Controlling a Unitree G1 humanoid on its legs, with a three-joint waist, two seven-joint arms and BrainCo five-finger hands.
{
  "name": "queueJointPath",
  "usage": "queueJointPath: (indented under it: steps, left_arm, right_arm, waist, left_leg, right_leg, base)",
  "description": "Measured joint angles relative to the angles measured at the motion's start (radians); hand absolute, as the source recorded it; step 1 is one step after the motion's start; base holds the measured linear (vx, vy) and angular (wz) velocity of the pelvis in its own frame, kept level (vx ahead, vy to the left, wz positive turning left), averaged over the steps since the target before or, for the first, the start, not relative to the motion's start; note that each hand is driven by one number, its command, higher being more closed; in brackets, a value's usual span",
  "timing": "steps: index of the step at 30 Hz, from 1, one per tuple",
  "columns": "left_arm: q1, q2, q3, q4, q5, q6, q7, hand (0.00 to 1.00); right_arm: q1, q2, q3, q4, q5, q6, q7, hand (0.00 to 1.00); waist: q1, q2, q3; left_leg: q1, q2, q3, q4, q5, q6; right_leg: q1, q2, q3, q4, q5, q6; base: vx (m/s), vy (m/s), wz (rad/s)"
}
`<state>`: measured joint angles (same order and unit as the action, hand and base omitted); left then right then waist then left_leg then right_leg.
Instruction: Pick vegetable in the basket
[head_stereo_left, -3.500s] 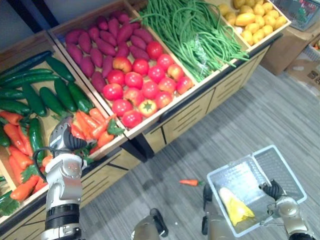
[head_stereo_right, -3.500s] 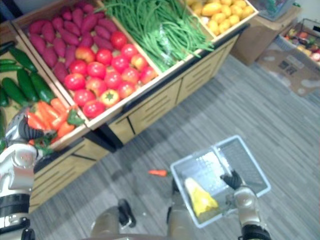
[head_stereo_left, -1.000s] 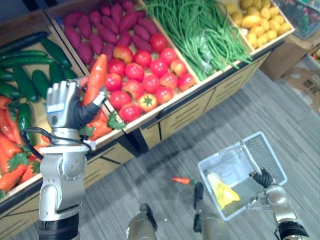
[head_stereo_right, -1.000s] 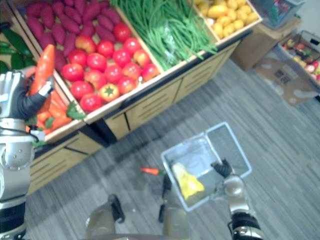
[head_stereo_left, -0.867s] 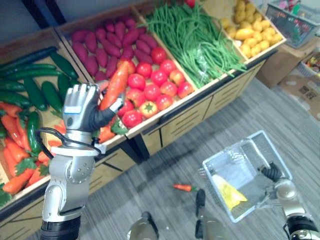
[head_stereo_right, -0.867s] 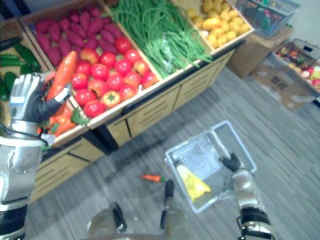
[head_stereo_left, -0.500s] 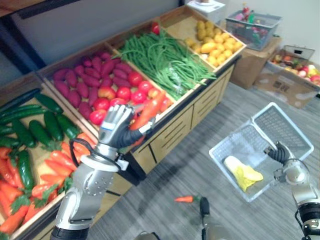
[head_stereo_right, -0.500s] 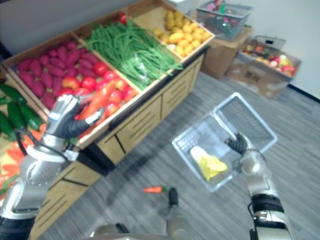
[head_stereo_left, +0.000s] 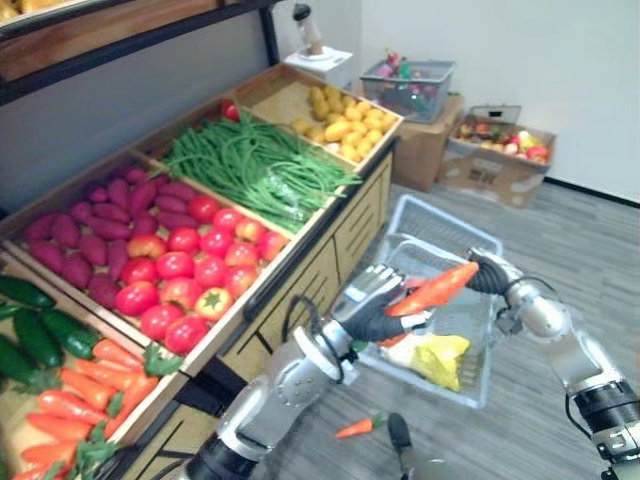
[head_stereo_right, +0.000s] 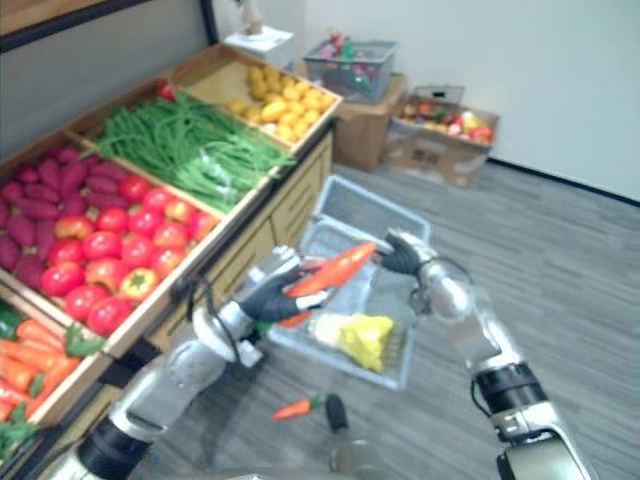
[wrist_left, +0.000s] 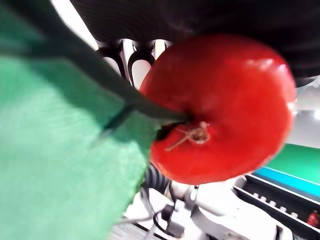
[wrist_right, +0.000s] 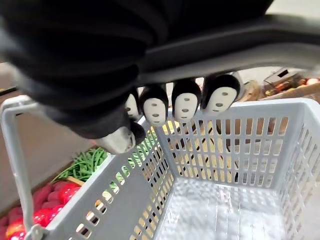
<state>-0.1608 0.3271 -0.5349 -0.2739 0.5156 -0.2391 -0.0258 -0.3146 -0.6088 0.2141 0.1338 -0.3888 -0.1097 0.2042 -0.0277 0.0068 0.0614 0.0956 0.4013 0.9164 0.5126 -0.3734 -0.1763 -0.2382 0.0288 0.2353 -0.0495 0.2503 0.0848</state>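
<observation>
Held carrot (head_stereo_left: 433, 288), apparently above basket (head_stereo_left: 430, 225)

We read the scene as bright and evenly lit from overhead; the white wall (head_stereo_left: 520, 60) returns the strongest light; the grey floor (head_stereo_right: 570, 250) is pale, with only soft-edged shading; the tomatoes (head_stereo_left: 190, 265) carry small highlights on their upper sides; the recess beneath the wooden stand (head_stereo_left: 355, 225) is dark. In the left wrist view we note a broad sheen on the rounded end of the carrot (wrist_left: 225, 100), with a bright strip of background behind it; its green leaf (wrist_left: 50, 150) is lit flat. In the right wrist view the dark cover of the right hand (wrist_right: 75, 65) reads almost black against the light; the basket (wrist_right: 250, 145) glints across its bottom.
</observation>
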Motion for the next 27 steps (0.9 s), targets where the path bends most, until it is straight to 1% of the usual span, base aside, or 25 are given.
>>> queueJointPath:
  steps: [4,7,10,15,17,18,19,20,21,22,24,25,27]
  left_arm:
    - [-0.034,-0.051,-0.056,0.111,0.020,0.003,-0.018,1.00]
    - [-0.055,-0.092,-0.079,0.204,0.057,0.009,-0.022,1.00]
    - [-0.077,-0.114,-0.090,0.288,0.085,0.021,-0.023,1.00]
    - [-0.084,-0.139,-0.088,0.379,0.107,-0.004,-0.018,1.00]
    - [-0.096,-0.158,-0.096,0.450,0.159,-0.023,-0.020,1.00]
    - [-0.109,-0.189,-0.103,0.515,0.190,-0.027,-0.023,1.00]
    - [-0.116,-0.202,-0.106,0.540,0.207,-0.027,-0.023,1.00]
    - [-0.130,-0.231,-0.087,0.627,0.219,0.001,-0.021,1.00]
    - [-0.139,-0.242,-0.049,0.695,0.235,0.038,-0.019,1.00]
    - [-0.158,-0.241,0.018,0.788,0.252,0.101,-0.018,0.00]
    - [-0.175,-0.237,0.046,0.824,0.260,0.137,-0.016,0.00]
    - [-0.187,-0.232,0.084,0.851,0.279,0.166,-0.015,0.00]
    - [-0.194,-0.228,0.088,0.861,0.293,0.169,-0.018,0.00]
  right_arm:
    - [-0.026,0.010,0.038,-0.035,-0.002,-0.003,0.006,1.00]
    - [-0.030,0.030,0.041,-0.052,-0.001,-0.004,0.026,1.00]
    - [-0.033,0.041,0.053,-0.053,0.005,-0.004,0.030,1.00]
    - [-0.033,0.037,0.068,-0.043,0.006,0.001,0.047,1.00]
    - [-0.033,0.038,0.088,-0.034,0.007,0.001,0.053,1.00]
    - [-0.038,0.038,0.107,-0.032,0.006,0.001,0.065,1.00]
    - [-0.039,0.038,0.112,-0.029,0.007,0.000,0.068,1.00]
    - [-0.038,0.038,0.121,-0.022,0.013,-0.004,0.077,1.00]
    - [-0.038,0.038,0.127,-0.021,0.020,-0.006,0.085,1.00]
    - [-0.037,0.035,0.147,-0.018,0.037,-0.012,0.100,1.00]
    - [-0.032,0.046,0.168,-0.007,0.045,-0.013,0.109,1.00]
    - [-0.031,0.049,0.167,0.019,0.045,-0.008,0.109,1.00]
    - [-0.032,0.053,0.165,0.022,0.055,-0.007,0.110,1.00]
  waist:
    - [0.001,-0.001,-0.004]
    - [-0.004,-0.004,-0.009]
    - [-0.006,-0.010,-0.017]
    - [-0.008,-0.021,-0.025]
    - [-0.019,-0.028,-0.030]
    - [-0.025,-0.031,-0.030]
    - [-0.026,-0.033,-0.029]
    - [-0.030,-0.034,-0.029]
    - [-0.042,-0.035,-0.028]
    - [-0.056,-0.039,-0.026]
    - [-0.057,-0.045,-0.022]
    - [-0.057,-0.047,-0.021]
    - [-0.059,-0.049,-0.019]
  left_leg:
    - [0.031,0.010,0.032,-0.002,0.000,-0.012]
    - [0.032,0.010,0.036,-0.002,-0.002,-0.015]
    - [0.032,0.010,0.036,-0.002,-0.002,-0.016]
    - [0.030,0.001,0.038,-0.014,-0.001,-0.017]
    - [0.030,-0.007,0.035,-0.025,0.003,-0.016]
    - [0.028,-0.014,0.034,-0.031,0.005,-0.016]
    - [0.028,-0.021,0.034,-0.038,0.007,-0.016]
    - [0.027,-0.034,0.034,-0.052,0.010,-0.015]
    - [0.026,-0.041,0.033,-0.059,0.012,-0.014]
    - [0.025,-0.047,0.032,-0.065,0.015,-0.013]
    - [0.026,-0.055,0.031,-0.075,0.019,-0.012]
    - [0.024,-0.063,0.030,-0.082,0.020,-0.011]
    - [0.019,-0.070,0.025,-0.088,0.020,-0.010]
  right_leg:
    - [0.001,0.020,0.018,0.017,0.001,0.002]
    - [0.001,0.020,0.021,0.017,-0.001,0.000]
    - [0.000,0.020,0.022,0.017,0.000,0.000]
    - [-0.001,0.017,0.026,0.014,0.000,0.001]
    - [0.000,0.012,0.026,0.006,0.001,0.001]
    - [0.000,0.008,0.030,-0.004,0.005,0.006]
    - [0.000,0.006,0.034,-0.006,0.005,0.007]
    - [0.000,-0.001,0.037,-0.014,0.007,0.009]
    - [0.000,-0.006,0.039,-0.020,0.009,0.011]
    - [-0.003,-0.010,0.040,-0.026,0.012,0.015]
    - [-0.003,-0.013,0.041,-0.028,0.013,0.016]
    - [-0.003,-0.019,0.041,-0.033,0.016,0.020]
    - [-0.003,-0.026,0.039,-0.040,0.018,0.024]
  base:
    - [0.05,-0.002,-0.20]
    - [0.01,0.004,-0.03]
    - [0.00,0.000,0.00]
    - [0.00,0.000,0.00]
    - [0.03,0.025,0.03]
    - [0.03,0.025,-0.03]
    - [0.03,0.040,-0.06]
    - [0.02,0.034,-0.03]
    - [0.03,0.044,0.00]
    - [0.00,0.000,0.00]
    - [0.01,0.011,0.02]
    - [0.01,0.028,0.06]
    - [0.01,0.039,0.10]
